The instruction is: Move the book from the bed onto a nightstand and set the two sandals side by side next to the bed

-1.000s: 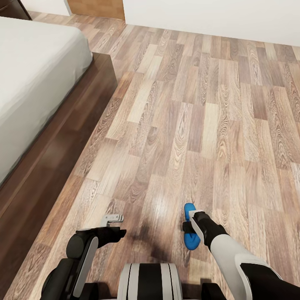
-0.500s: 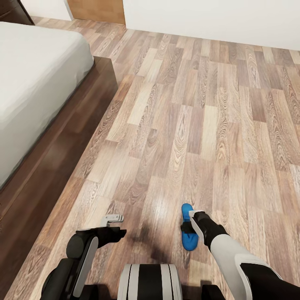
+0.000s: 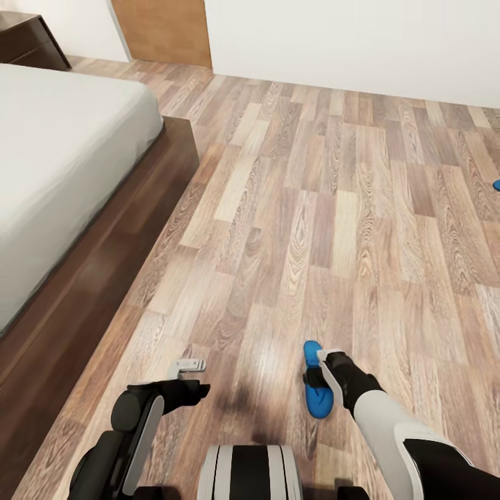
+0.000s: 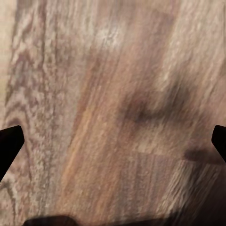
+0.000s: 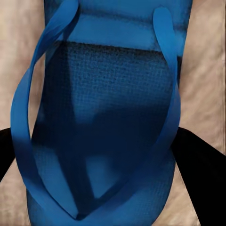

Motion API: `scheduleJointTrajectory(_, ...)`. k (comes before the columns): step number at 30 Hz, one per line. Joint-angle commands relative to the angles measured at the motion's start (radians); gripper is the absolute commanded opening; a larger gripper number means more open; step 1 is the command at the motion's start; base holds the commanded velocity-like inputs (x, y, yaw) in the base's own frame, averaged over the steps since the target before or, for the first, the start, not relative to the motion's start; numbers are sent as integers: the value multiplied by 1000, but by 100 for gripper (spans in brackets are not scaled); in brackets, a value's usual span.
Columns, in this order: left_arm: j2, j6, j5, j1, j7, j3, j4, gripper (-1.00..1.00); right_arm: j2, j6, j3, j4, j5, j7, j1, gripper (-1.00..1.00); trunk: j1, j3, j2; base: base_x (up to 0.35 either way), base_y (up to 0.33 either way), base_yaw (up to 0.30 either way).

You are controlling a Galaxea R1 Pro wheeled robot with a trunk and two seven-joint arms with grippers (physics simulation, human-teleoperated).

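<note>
Right hand (image 3: 321, 375): clamped across a blue sandal (image 3: 316, 380), held over the floor (image 3: 333, 208) beside the bed (image 3: 62, 160), probably for carrying bedside.
Left hand (image 3: 189, 364): fingers apart, empty.
Second sandal (image 3: 496, 185): far from the bed.

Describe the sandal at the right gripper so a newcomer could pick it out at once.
Start at the bed on the left, then cross the wood floor to the right gripper near the robot's base. The sandal sits between its fingers: a bright blue flip-flop with blue straps, the nearest blue thing.
</note>
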Motion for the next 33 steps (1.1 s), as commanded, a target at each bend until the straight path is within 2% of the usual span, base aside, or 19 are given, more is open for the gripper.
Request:
scheduleJointTrajectory(1, 0, 4, 7, 0, 3, 0, 1, 100, -1, 4, -9, -3, 7, 1, 0, -100, -1, 3, 0, 0, 0, 0)
scheduleJointTrajectory(3, 6, -2, 7, -2, -2, 3, 8, 100, -7, -2, -3, -2, 11, -2, 6, -100, -1, 7, 0, 0, 0, 0)
scheduleJointTrajectory(12, 6, -19, 7, -1, -3, 2, 56, 100, -7, -16, 0, -2, 11, -2, 21, -100, -1, 7, 0, 0, 0, 0)
scheduleJointTrajectory(30, 6, -17, 7, -1, -3, 2, 51, 100, -8, -13, 0, -3, 10, 1, 20, -100, -1, 8, 0, 0, 0, -1)
scheduleJointTrajectory(33, 8, -34, 13, 0, -3, 4, 68, 100, -6, -13, -6, -13, 5, 9, 19, -100, -1, 10, 0, 0, 0, -34)
